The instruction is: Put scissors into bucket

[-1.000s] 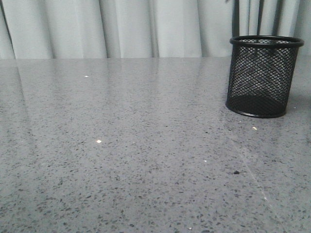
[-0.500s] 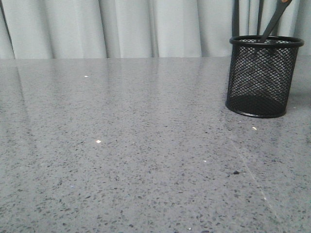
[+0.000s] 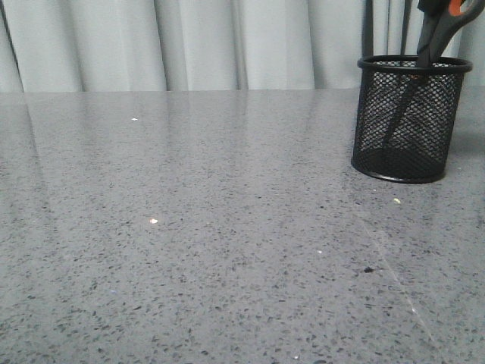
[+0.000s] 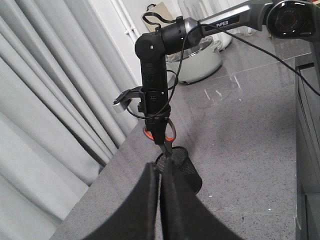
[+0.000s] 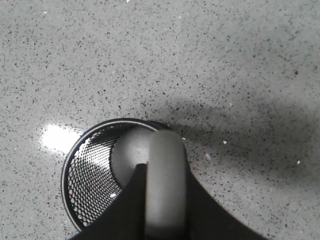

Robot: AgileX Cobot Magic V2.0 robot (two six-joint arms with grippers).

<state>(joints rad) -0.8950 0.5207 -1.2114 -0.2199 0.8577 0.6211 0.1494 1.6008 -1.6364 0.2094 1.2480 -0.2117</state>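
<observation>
Fig.: right end effector (image 4: 159,131) pinching scissors (image 3: 424,53) by handles, blades inside bucket (image 3: 410,120) at tabletop (image 3: 189,227) 2 o'clock. Lower w/o snagging mesh, then release (left end effector (image 4: 160,200) pressed together, idle).

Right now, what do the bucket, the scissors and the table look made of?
Bucket: black wire mesh, likely painted metal, see-through, with a solid rim. Scissors: dark grey matte handles lined with orange, probably plastic; blades dark, material unclear. Table: grey speckled stone-like slab, polished, with glints.
</observation>
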